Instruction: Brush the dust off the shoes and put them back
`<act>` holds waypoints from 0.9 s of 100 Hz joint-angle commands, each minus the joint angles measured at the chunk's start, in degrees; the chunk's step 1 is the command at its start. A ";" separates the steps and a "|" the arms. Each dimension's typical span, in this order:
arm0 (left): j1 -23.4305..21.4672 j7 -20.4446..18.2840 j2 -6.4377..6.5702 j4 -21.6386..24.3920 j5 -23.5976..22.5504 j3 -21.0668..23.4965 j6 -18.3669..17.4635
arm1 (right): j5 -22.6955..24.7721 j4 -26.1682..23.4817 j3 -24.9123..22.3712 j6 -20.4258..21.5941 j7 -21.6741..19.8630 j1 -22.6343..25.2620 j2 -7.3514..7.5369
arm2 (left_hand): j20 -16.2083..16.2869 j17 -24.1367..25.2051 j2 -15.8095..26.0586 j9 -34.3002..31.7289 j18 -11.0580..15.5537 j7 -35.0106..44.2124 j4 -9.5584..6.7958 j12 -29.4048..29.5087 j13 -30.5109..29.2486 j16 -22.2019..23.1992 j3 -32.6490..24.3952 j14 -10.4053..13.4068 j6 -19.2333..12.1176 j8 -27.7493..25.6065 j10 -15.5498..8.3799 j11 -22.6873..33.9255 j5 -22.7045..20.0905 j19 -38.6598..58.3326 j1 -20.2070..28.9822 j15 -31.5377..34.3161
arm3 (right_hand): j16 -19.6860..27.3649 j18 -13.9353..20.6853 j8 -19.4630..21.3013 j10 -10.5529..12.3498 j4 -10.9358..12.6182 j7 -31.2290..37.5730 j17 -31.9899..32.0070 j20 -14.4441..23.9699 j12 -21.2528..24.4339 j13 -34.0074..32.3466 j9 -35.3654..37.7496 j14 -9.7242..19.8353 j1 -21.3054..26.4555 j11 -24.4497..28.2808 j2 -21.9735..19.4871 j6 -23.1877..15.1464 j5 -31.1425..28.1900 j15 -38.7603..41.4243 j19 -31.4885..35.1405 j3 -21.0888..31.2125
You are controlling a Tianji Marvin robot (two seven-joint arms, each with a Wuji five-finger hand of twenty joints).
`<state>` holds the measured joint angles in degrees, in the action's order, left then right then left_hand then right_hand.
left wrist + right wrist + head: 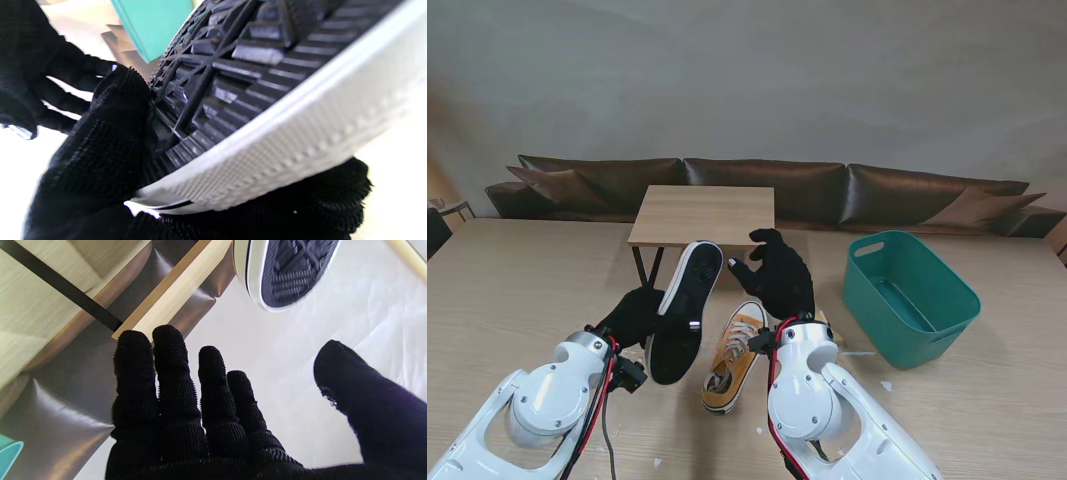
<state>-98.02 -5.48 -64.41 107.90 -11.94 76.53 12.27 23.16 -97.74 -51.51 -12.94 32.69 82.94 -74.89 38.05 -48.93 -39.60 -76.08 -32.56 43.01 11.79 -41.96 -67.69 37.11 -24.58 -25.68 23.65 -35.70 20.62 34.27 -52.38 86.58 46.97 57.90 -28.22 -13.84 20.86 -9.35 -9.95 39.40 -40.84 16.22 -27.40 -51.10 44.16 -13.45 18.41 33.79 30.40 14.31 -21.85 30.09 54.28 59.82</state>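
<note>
My left hand (632,316), in a black glove, is shut on a sneaker (684,312) held up off the table, its black sole with white rim turned toward the camera. The left wrist view shows that sole (253,83) close up, with gloved fingers (110,140) pressed on it. A second sneaker (735,356), yellow with white laces, lies on the table between my arms. My right hand (777,272) hovers open just right of the lifted shoe, fingers (173,373) spread, holding nothing. The raised shoe's toe (287,270) shows in the right wrist view.
A teal plastic tub (907,296) stands on the table to the right. A small wooden side table (704,214) stands in front of a brown leather sofa (897,194) at the far edge. Small white scraps (885,385) dot the tabletop.
</note>
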 commanded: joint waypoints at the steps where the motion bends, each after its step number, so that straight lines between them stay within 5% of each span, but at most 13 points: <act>1: -0.97 -1.22 0.16 0.14 -0.42 0.15 0.48 | 0.30 0.46 -0.63 0.87 -1.36 0.93 0.60 | -0.49 -0.40 7.41 -3.02 1.06 3.71 -4.40 -0.17 -4.93 2.60 -13.39 9.69 -3.39 -2.42 -3.12 -0.25 -1.92 -0.09 12.30 13.72 | 0.40 0.46 -0.97 -0.76 2.23 0.62 25.34 1.08 0.91 1.98 -1.74 -1.59 -2.32 0.47 -1.07 -1.69 1.78 0.45 -1.51 -0.88; 25: -1.50 -0.77 0.00 -2.38 -1.16 -0.29 4.56 | 1.51 0.95 -2.54 3.69 -3.44 2.80 1.98 | 0.24 1.23 7.93 -2.82 1.07 3.36 -4.70 -0.28 -4.83 2.61 -12.84 8.82 -3.24 -2.77 -1.75 -1.36 -1.60 0.03 12.80 13.06 | 0.44 -0.15 -0.89 -0.56 2.63 0.54 25.43 1.53 1.00 2.11 -1.27 -1.82 -2.62 0.21 -1.61 -2.82 0.47 0.51 -2.24 -1.31; 68: 4.44 -5.03 0.87 -10.39 -3.28 -2.39 9.50 | -0.44 2.26 -4.06 6.60 -4.78 5.04 2.50 | 1.88 3.98 8.54 -2.30 1.47 2.84 -5.04 -1.01 -4.60 3.42 -11.84 7.74 -3.48 -3.18 -1.26 -3.52 -0.93 1.02 13.17 11.95 | 0.48 -0.34 -0.58 -0.60 2.84 -0.02 25.56 2.14 0.80 2.00 -0.54 -2.16 -2.63 -0.15 -2.27 -2.92 -0.06 0.34 -3.12 -1.32; 90: 7.41 -5.29 0.74 -13.91 -3.02 -4.19 10.91 | -1.51 2.43 -4.22 7.04 -4.88 5.45 2.41 | 6.44 9.24 8.60 2.19 2.97 1.81 -5.55 -3.37 -4.15 7.93 -9.73 6.66 -4.82 -1.94 -0.89 -7.25 -0.49 2.00 14.36 6.47 | 0.39 -0.45 -0.44 -0.81 2.87 -0.19 25.58 2.38 0.72 1.86 -0.46 -2.20 -2.67 -0.19 -2.68 -2.75 -0.26 0.46 -3.33 -1.27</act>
<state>-91.43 -9.85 -63.35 94.29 -15.29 72.52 22.90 21.77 -95.27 -55.78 -6.21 28.64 87.75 -72.29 42.58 -43.27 -38.62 -76.07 -33.37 41.54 11.74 -45.02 -67.64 39.97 -24.30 -25.68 23.90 -36.43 20.88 31.50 -52.28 87.02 47.40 57.03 -28.22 -14.55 20.86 -9.40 -8.76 39.43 -40.84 17.72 -26.92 -51.10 44.20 -14.13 18.38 33.79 29.75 12.63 -21.94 30.08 52.26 59.61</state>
